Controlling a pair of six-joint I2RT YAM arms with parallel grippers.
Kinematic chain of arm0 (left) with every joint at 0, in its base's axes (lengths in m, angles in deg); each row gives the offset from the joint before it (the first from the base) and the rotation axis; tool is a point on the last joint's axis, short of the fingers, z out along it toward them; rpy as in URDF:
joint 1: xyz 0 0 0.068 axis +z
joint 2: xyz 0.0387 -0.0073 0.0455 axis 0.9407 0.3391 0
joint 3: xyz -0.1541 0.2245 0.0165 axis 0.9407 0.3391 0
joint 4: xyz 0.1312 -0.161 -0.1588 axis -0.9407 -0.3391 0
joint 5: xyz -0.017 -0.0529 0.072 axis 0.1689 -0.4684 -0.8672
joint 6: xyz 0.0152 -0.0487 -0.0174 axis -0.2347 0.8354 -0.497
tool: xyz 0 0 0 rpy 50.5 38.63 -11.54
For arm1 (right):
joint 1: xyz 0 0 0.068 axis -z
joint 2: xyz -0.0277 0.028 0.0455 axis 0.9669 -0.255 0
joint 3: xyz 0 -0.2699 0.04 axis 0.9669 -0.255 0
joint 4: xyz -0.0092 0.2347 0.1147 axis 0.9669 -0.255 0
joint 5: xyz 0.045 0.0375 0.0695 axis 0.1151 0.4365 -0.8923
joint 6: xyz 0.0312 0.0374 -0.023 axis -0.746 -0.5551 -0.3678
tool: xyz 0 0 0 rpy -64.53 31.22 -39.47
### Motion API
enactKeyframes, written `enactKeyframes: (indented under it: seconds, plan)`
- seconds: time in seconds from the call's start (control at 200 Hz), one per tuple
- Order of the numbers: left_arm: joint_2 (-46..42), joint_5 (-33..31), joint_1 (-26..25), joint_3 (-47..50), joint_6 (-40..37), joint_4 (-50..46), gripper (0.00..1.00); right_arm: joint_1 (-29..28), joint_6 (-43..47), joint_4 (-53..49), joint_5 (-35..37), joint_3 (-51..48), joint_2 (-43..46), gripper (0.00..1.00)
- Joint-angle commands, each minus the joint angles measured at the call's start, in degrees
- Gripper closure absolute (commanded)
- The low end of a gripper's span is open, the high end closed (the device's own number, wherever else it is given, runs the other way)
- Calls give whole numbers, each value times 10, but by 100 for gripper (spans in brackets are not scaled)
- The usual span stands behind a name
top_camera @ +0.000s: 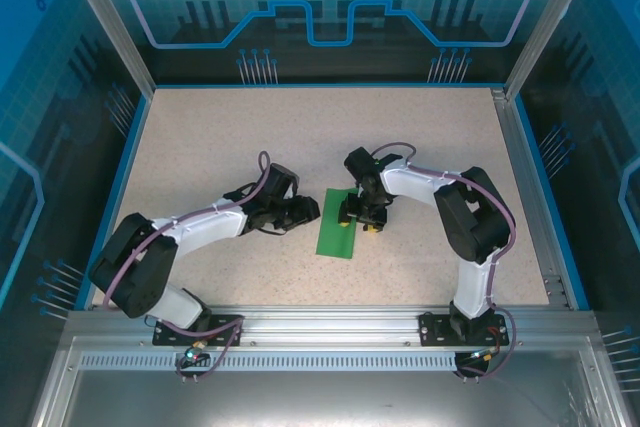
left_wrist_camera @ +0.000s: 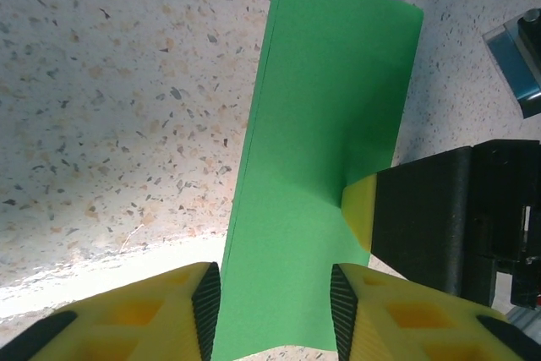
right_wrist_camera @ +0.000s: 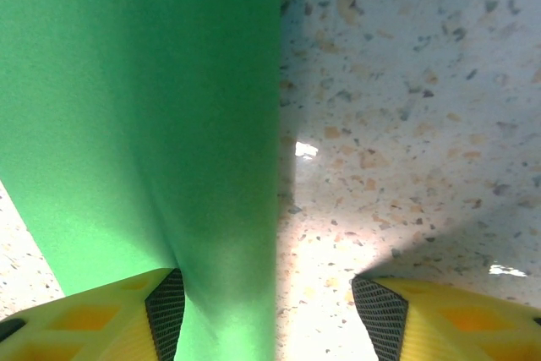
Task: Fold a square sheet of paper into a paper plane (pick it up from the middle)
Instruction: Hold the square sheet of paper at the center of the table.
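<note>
From above, the square sheet of paper (top_camera: 336, 227) lies on the speckled table (top_camera: 250, 137) as a narrow green strip, already folded; its long axis runs away from the arm bases, the far end leaning a little to the right; the left gripper (top_camera: 305, 212) sits just beside its left long edge and the right gripper (top_camera: 360, 217) stands over the right long edge at the far half, so both arms are close and the right one looks the nearer. In the left wrist view the strip runs straight ahead from the left gripper (left_wrist_camera: 275, 298), whose yellow fingers stand apart with the near end of the paper below the pads (left_wrist_camera: 205, 306); they do not pinch its edges; a yellow fingertip (left_wrist_camera: 359, 209) of the right gripper rests on the strip's right edge, and the upper layer beyond it curls off the table. In the right wrist view the paper (right_wrist_camera: 127, 124) covers the left side, one long edge running down between the parted fingers of the right gripper (right_wrist_camera: 270, 314); nothing is clamped; the bare table (right_wrist_camera: 406, 124) lies to the right.
</note>
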Motion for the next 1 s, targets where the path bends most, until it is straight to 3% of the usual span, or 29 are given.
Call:
enactKeyframes:
  seconds: [0.0, 0.195, 0.485, 0.66, 0.775, 0.9, 0.995]
  plan:
    - [17, 32, -3, -9, 14, 27, 57, -4, 1, 41, 44, -39, -54, 37]
    - [42, 38, -7, -17, 24, 38, 59, -8, 19, 45, 33, -30, -64, 33]
    - [15, -6, -7, 3, 36, 31, 59, -9, 26, 25, 47, -20, -78, 32]
    - [21, 18, -6, 5, 40, 57, 64, -9, 23, 22, 52, -19, -80, 32]
    - [41, 40, -6, -2, 47, 81, 78, -9, 21, 21, 57, -20, -82, 33]
    - [73, 58, -8, -12, 59, 113, 100, -10, 24, 22, 55, -20, -87, 33]
    - [101, 64, -10, -27, 65, 119, 100, -10, 23, 22, 55, -23, -84, 33]
